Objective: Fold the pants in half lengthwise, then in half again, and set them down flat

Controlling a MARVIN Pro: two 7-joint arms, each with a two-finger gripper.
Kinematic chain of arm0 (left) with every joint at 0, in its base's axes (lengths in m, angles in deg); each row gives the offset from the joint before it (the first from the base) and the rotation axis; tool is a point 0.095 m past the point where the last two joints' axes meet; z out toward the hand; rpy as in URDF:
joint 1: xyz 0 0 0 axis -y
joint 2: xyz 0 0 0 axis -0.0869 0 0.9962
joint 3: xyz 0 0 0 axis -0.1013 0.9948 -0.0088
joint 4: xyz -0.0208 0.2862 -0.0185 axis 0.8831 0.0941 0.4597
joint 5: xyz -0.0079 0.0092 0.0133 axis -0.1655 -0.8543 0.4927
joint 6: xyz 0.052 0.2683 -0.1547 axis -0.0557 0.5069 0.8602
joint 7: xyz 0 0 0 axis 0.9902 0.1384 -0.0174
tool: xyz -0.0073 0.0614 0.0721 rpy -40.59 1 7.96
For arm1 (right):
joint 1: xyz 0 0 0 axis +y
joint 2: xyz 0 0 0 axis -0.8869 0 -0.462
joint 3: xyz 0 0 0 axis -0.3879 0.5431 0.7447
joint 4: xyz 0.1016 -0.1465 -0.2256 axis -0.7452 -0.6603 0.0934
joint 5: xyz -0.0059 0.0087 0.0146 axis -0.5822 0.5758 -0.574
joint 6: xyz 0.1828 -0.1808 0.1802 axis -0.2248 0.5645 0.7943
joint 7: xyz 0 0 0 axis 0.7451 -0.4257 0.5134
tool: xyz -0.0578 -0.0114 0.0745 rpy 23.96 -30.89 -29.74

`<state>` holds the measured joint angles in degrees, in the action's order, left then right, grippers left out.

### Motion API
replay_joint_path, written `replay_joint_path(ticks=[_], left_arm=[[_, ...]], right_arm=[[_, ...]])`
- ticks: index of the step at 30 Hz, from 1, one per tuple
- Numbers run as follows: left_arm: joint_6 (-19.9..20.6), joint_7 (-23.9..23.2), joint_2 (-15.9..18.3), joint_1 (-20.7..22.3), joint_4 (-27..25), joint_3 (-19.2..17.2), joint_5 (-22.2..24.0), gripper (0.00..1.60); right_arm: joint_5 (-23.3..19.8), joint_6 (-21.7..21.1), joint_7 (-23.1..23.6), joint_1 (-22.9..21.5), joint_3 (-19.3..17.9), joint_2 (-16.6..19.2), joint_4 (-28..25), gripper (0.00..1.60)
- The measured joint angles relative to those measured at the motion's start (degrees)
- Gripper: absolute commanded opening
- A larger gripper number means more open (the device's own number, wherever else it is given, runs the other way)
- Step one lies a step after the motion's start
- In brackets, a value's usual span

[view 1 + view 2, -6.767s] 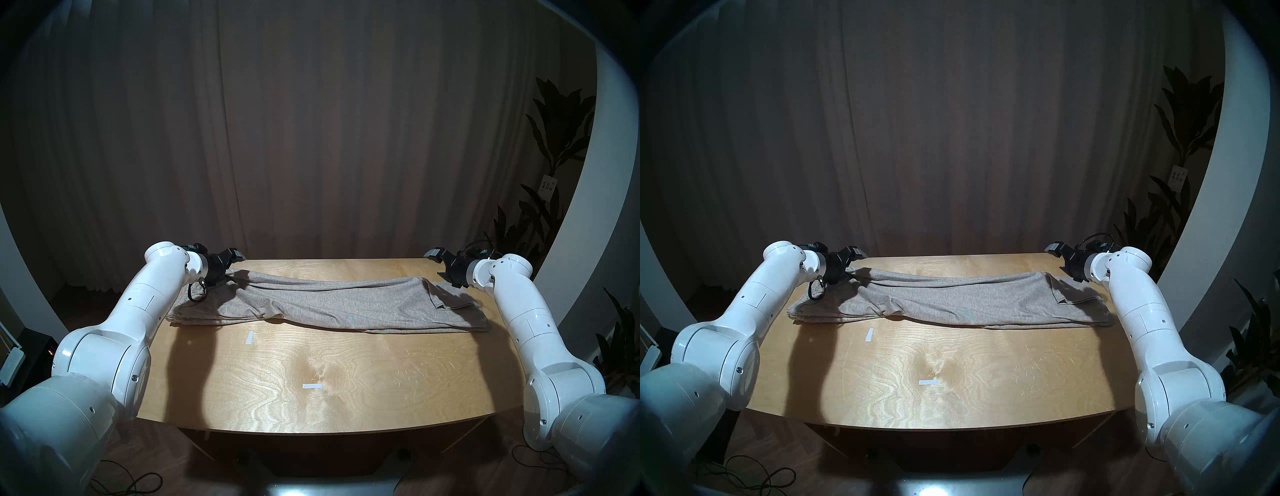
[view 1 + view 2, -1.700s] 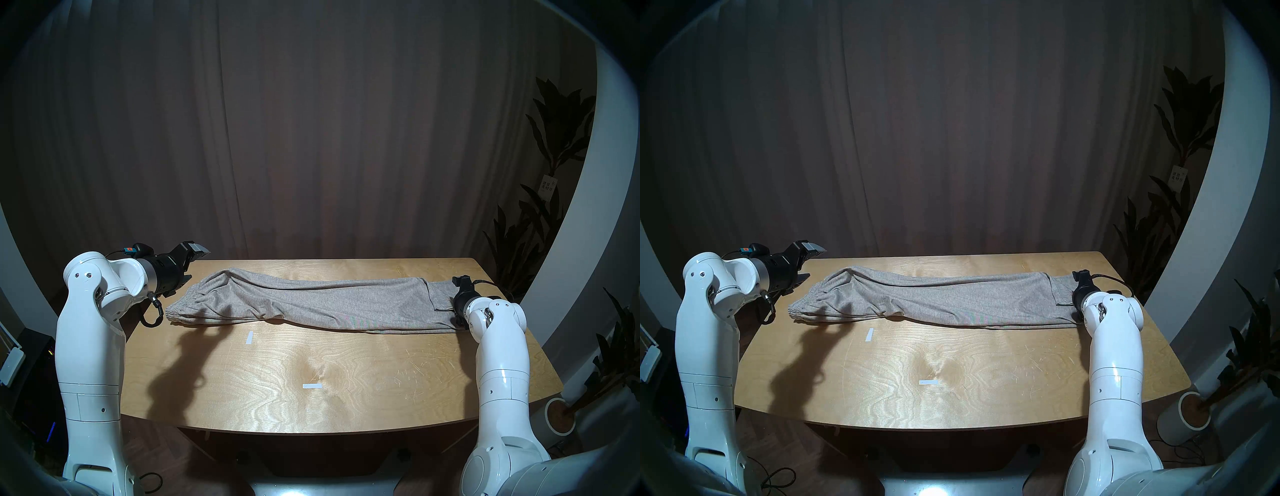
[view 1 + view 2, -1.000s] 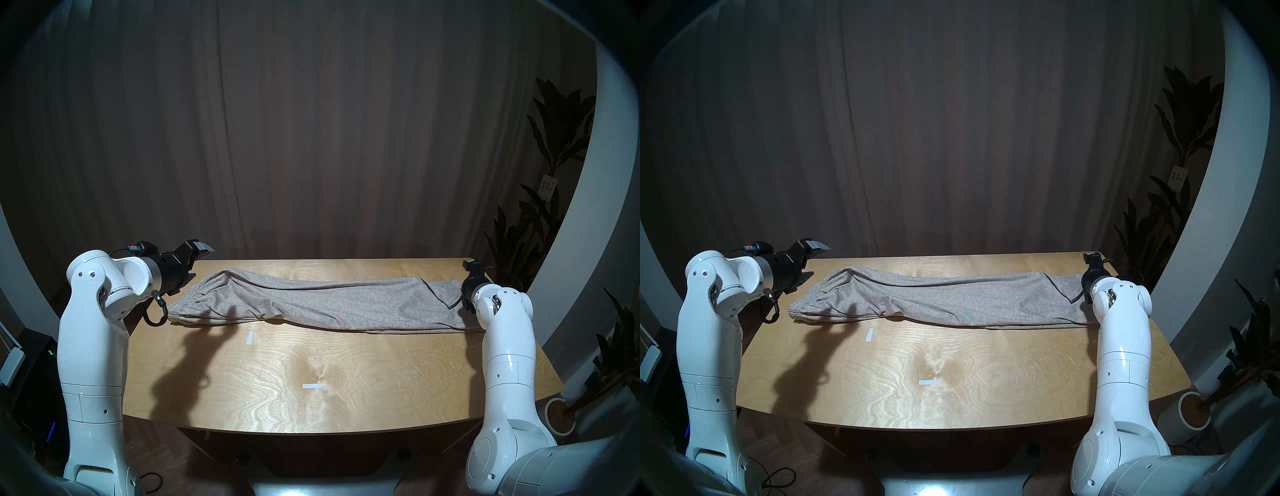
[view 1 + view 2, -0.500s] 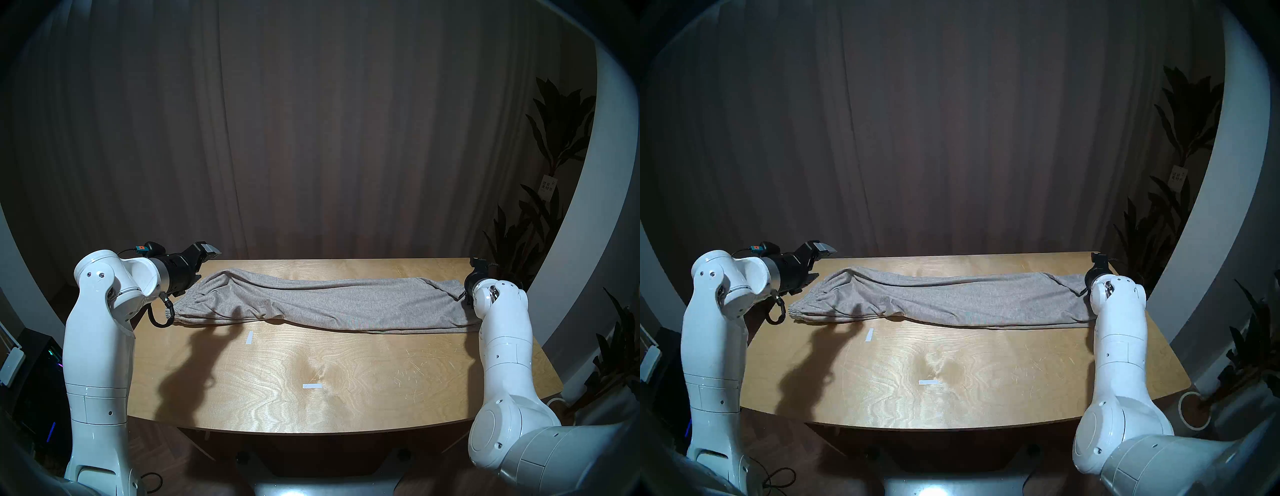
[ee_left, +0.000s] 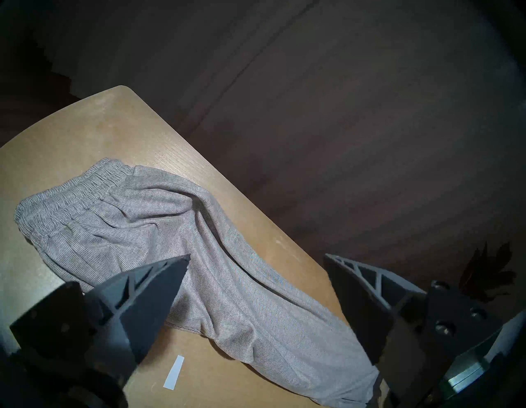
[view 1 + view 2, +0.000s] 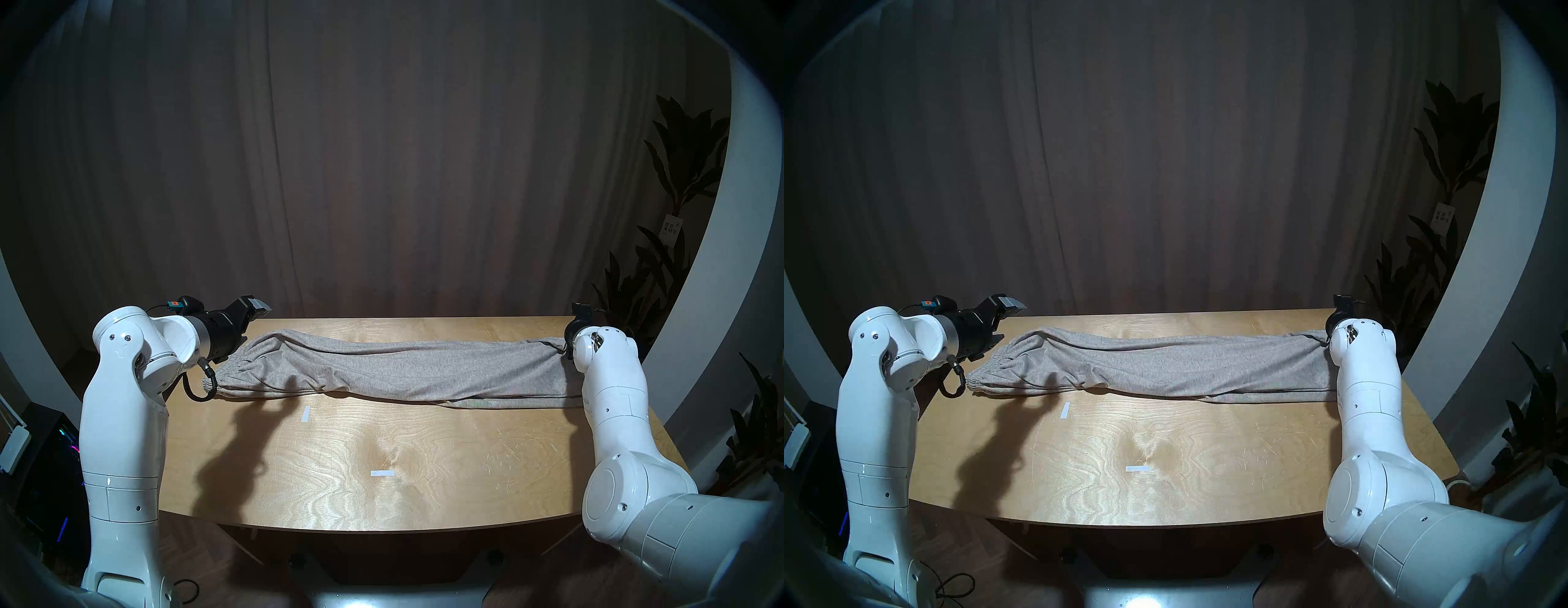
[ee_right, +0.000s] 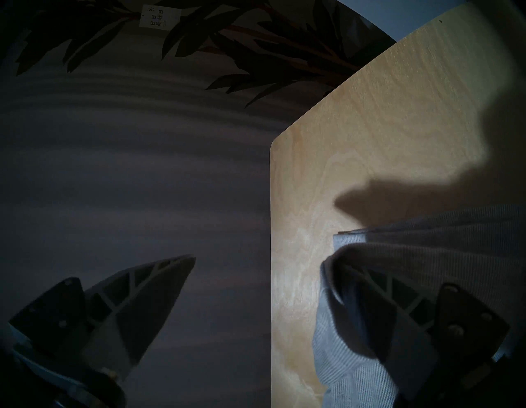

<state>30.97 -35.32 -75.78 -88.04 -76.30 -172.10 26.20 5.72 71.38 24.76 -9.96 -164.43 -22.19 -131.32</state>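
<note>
The pants (image 6: 394, 369) lie as a long, rumpled band of light grey ribbed knit across the far half of the wooden table (image 6: 382, 488), in the middle of the head views, with the gathered elastic waistband (image 5: 76, 188) at the left end and the leg hems at the right. Their right end is hidden behind the white right arm in both head views; in the right wrist view, a fold of the cloth drapes over 1 finger (image 7: 378, 299) at lower right, so that finger's tip is hard to make out. The right gripper (image 7: 257, 260) stands spread wide, its other finger out past the table's edge over the dark curtain (image 6: 382, 170); nothing is pinched between them. The left gripper (image 5: 256, 257) is also spread and empty, its 2 dark latticed, wedge-shaped fingers framing the legs from above, clear of the cloth. In the head views it sits at middle left beside the waistband, angled slightly downward, forearm upright. 2 white tape strips (image 6: 305, 414) mark the bare wood nearer the camera.
</note>
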Motion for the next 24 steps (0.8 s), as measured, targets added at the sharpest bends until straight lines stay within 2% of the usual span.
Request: replay_joint_path(ticks=[8,17,19,23,24], left_arm=[[-0.26,0.32,-0.39,-0.06,-0.07,-0.01,-0.35,1.60],[-0.48,0.38,-0.73,-0.08,-0.09,-0.04,-0.50,1.60],[-0.55,0.39,-0.85,-0.14,-0.19,-0.18,-0.51,1.60],[-0.60,0.40,-0.96,-0.26,-0.47,-0.44,-0.50,1.60],[-0.62,0.44,-1.03,-0.40,-0.72,-0.68,-0.42,1.60]], right_arm=[[0.15,3.07,-4.22,-3.97,0.20,0.96,3.94,1.60],[-1.08,3.21,-10.66,-7.77,0.68,1.83,4.87,1.60],[-0.85,2.64,-14.34,-9.37,1.79,2.33,5.63,1.60],[1.04,1.57,-18.38,-11.12,3.95,3.08,8.09,1.60],[2.15,0.68,-20.80,-11.88,5.27,3.45,9.56,1.60]])
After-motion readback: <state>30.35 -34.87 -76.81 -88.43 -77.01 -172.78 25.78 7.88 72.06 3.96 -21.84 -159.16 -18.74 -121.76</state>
